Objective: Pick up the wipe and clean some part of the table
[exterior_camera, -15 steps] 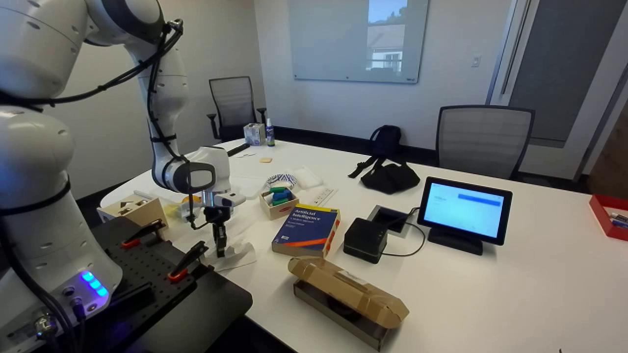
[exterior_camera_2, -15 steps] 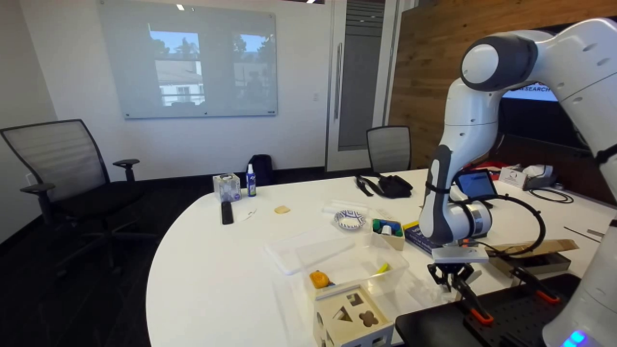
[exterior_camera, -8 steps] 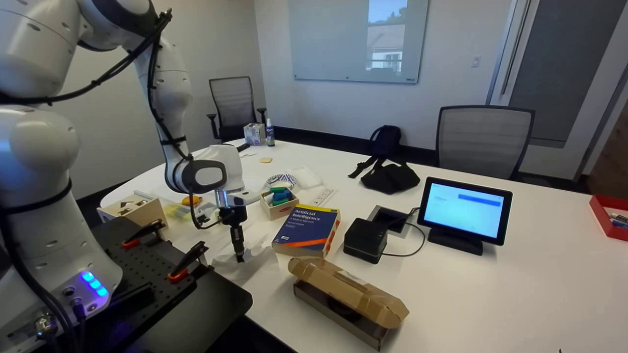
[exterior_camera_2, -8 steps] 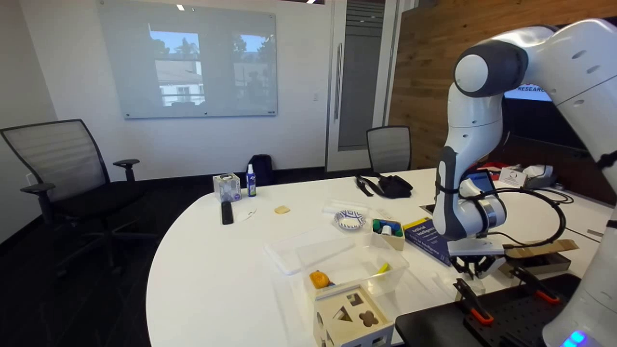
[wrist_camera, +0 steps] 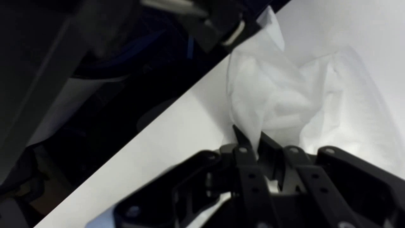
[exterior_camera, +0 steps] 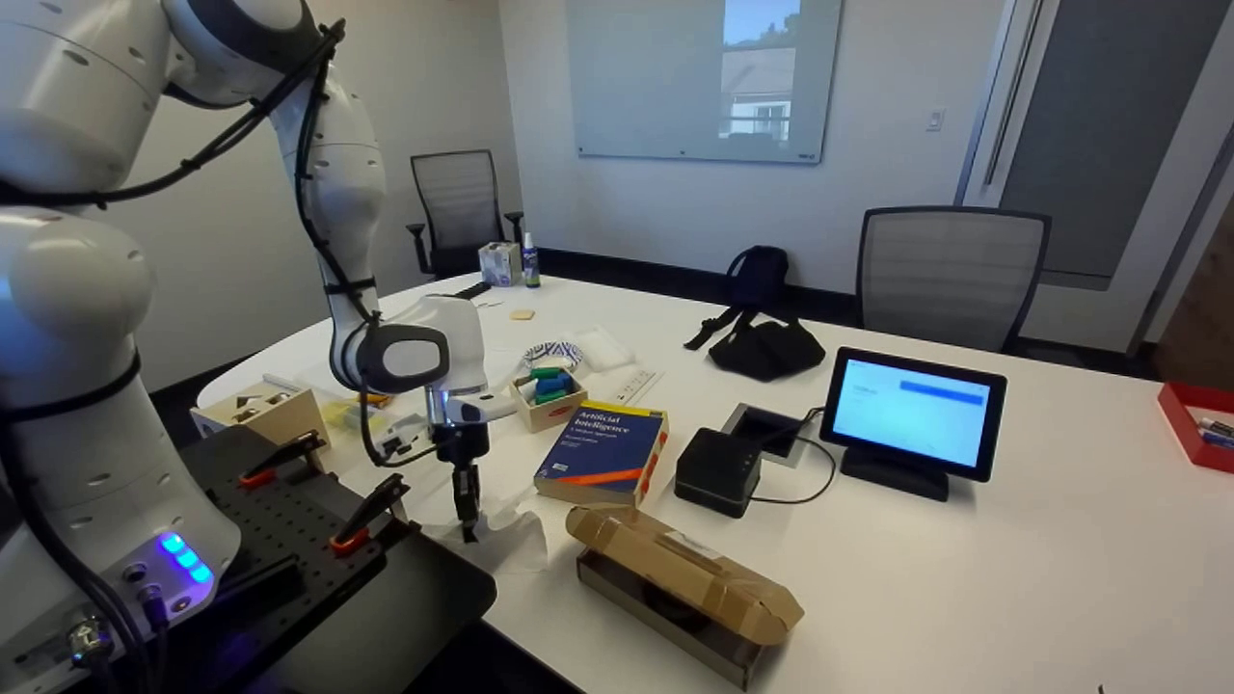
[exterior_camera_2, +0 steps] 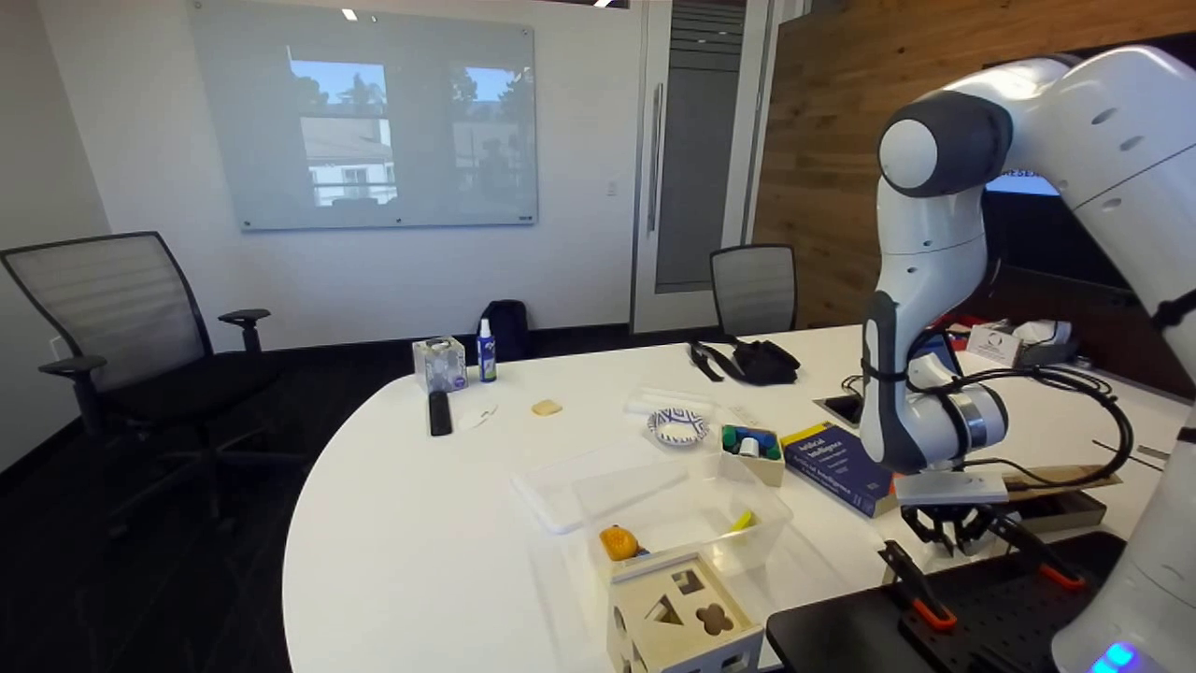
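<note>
A thin white crumpled wipe (exterior_camera: 521,543) spreads at the front edge of the white table (exterior_camera: 925,598). My gripper (exterior_camera: 469,536) points down over it, between the book and the black stand. In the wrist view the jaws of the gripper (wrist_camera: 249,131) are closed on a bunched fold of the wipe (wrist_camera: 278,95). The rest fans out over the table top, seemingly touching it. One corner reaches past the table's edge. In an exterior view the gripper (exterior_camera_2: 946,550) stands behind the black clamps, and the wipe is mostly hidden there.
A cardboard box (exterior_camera: 684,578) lies just right of the wipe. A blue book (exterior_camera: 603,453) and a bin of markers (exterior_camera: 548,397) are behind it. A black stand (exterior_camera: 434,578) with clamps (exterior_camera: 371,516) adjoins the table's edge. A wooden shape box (exterior_camera_2: 687,617) is farther off.
My gripper has carried the wipe right along the table, then slightly toward the front edge. The wipe trails and spreads beneath it. The other objects have not moved.
</note>
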Motion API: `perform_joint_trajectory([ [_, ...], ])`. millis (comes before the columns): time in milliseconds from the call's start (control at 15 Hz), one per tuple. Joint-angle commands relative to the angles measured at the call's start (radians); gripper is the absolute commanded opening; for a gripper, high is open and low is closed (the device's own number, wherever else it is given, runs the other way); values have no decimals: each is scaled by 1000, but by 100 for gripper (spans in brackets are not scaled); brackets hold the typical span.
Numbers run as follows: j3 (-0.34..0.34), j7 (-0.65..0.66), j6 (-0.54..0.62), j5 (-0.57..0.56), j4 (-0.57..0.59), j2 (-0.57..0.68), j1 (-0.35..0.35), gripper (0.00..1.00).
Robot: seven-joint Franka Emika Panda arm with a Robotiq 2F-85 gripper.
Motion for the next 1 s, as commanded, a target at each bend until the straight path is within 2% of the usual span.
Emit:
perform_joint_trajectory([
  [0, 99, -16, -31, -8, -14, -60, -39, 2],
  [267, 278, -57, -54, -12, -16, -124, -123, 2],
  [533, 517, -135, -88, 11, -11, -166, -302, 2],
  [733, 637, -181, -126, 33, 0, -157, -405, 2],
  [800, 664, -193, -137, 41, -1, -156, -436, 33],
  [867, 675, -204, -142, 44, -6, -157, -453, 34],
  [933, 681, -209, -140, 49, -9, -158, -467, 41],
])
